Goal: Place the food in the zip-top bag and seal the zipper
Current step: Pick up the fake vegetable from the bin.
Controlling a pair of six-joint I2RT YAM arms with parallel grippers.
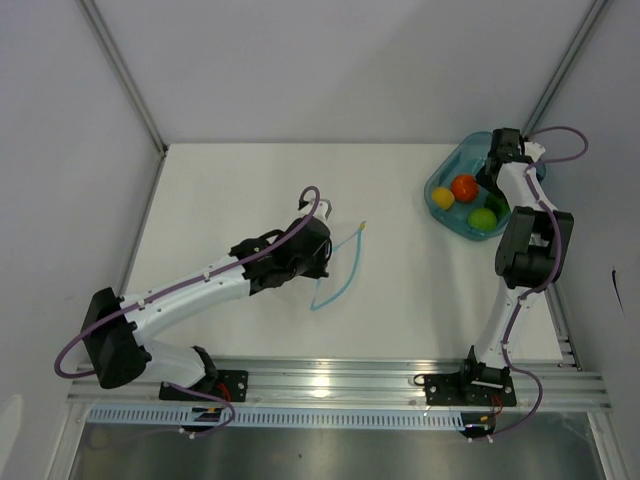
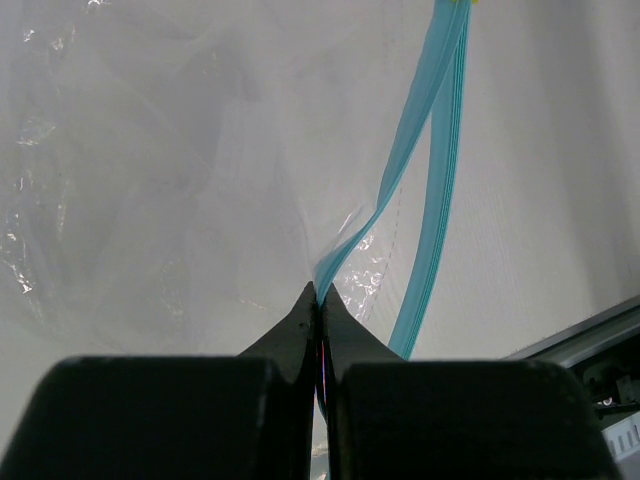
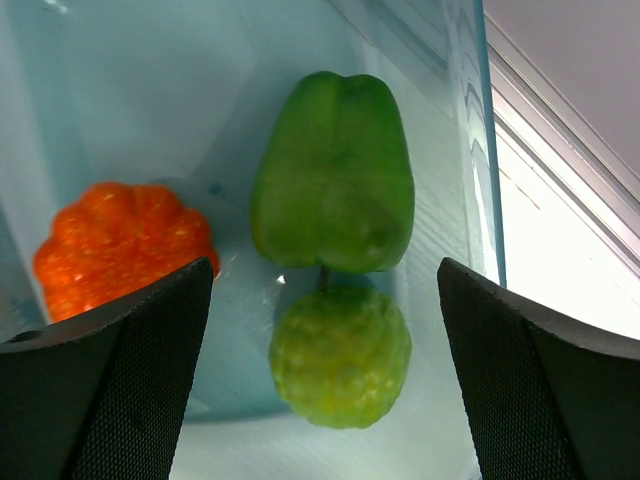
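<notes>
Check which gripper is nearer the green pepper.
Right. The right gripper hovers open over the teal bowl, green pepper just ahead of its fingers. The left gripper is across the table, shut on the zipper.

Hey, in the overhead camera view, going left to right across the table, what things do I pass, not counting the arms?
zipper → yellow food → orange-red food → light green food. The dark green food and the teal bowl overlap these, so they're left out.

The zip-top bag (image 2: 140,180) is clear, crinkly, glossy plastic, the bowl (image 3: 120,80) smooth translucent plastic, the surface (image 1: 240,190) matt white.
</notes>
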